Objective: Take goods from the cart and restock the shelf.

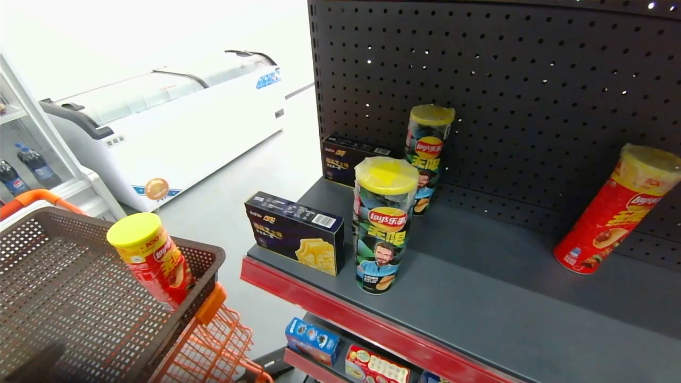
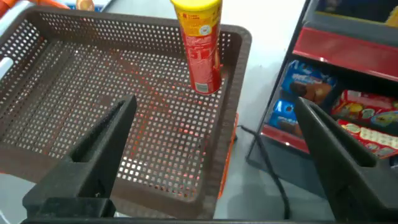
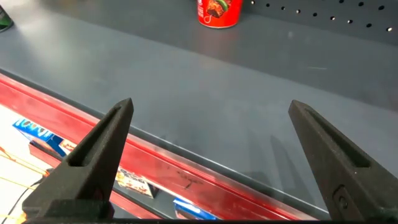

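Left gripper (image 2: 212, 106) jaws apart over basket (image 2: 239, 37) | right gripper (image 3: 211, 106) apart above shelf (image 1: 505, 298) | step: clasp red can (image 2: 200, 46) mid-body, lift straight up past basket wall

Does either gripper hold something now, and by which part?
Nothing is held. The left gripper is open over the cart basket, apart from the red can standing in it. The right gripper is open over the shelf.

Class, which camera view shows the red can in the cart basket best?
The head view: the red can stands upright, yellow lid and body visible, in the basket corner. The left wrist view crops its top; the right wrist view faces the shelf.
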